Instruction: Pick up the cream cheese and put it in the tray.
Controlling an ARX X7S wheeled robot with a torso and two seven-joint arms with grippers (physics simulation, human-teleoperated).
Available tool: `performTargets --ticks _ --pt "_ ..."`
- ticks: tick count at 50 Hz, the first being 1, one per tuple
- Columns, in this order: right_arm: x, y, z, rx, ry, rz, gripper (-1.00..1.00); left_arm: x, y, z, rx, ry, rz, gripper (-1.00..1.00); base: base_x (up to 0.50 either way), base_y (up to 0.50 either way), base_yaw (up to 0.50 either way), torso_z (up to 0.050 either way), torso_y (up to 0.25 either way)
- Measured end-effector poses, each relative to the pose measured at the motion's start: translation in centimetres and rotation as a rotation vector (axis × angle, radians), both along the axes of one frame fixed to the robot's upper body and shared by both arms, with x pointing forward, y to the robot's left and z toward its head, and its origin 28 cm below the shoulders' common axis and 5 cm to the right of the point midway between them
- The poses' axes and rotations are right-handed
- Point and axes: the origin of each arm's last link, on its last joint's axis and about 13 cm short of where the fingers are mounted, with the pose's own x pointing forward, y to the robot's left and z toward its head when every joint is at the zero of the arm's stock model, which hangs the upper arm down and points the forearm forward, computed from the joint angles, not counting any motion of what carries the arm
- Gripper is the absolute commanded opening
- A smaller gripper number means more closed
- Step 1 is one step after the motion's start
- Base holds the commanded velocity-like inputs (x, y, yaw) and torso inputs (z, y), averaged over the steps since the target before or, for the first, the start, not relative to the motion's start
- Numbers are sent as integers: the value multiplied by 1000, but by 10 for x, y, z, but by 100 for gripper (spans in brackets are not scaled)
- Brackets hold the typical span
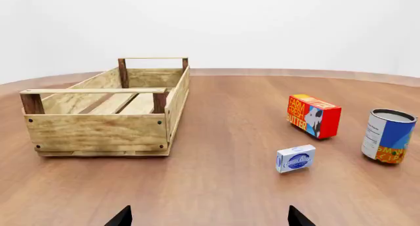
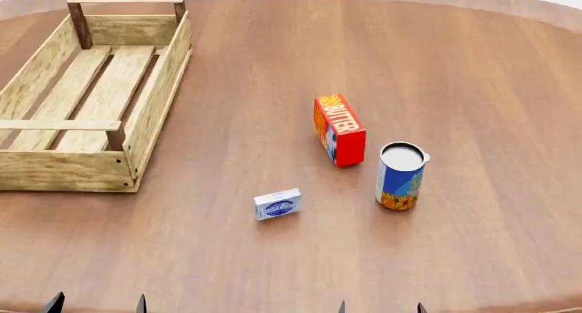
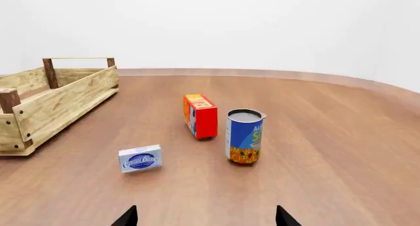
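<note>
The cream cheese [image 2: 277, 204], a small white and pale blue box with a dark blue oval logo, lies on the wooden table between both arms; it also shows as the cream cheese [image 1: 295, 158] and the cream cheese [image 3: 139, 158]. The tray [image 2: 54, 170], a long slatted wooden crate with dark corner posts, stands at the far left with nothing in it; the wrist views show the tray [image 1: 98, 132] and the tray [image 3: 59, 100]. My left gripper [image 2: 97, 304] and right gripper [image 2: 380, 307] sit at the near table edge, both open and holding nothing, well short of the box.
A red and orange butter box [image 2: 339, 130] stands upright beyond the cream cheese, to its right. A blue and orange can [image 2: 400, 176] stands right of the butter box. The round table's rim [image 2: 509, 3] curves across the far side.
</note>
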Motion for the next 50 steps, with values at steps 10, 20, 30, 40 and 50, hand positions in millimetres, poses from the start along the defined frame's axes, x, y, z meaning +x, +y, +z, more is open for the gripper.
performTargets --ticks 10,20,30,40,50 --pt "0 0 0 -8 -7 0 100 0 -1 0 -3 1 -2 100 3 88 0 0 0" --pt "0 1 -1 -26 -9 8 100 0 0 0 -4 3 -2 100 59 409 0 0 0" --pt "1 1 -2 -31 -7 15 100 0 0 0 -3 2 -1 100 112 414 0 0 0" --pt "0 2 -2 -32 -8 21 100 0 0 0 -1 -7 -6 100 177 401 0 0 0" --pt "0 2 -2 -31 -6 26 100 -1 0 0 5 -6 -10 100 223 376 0 34 8"
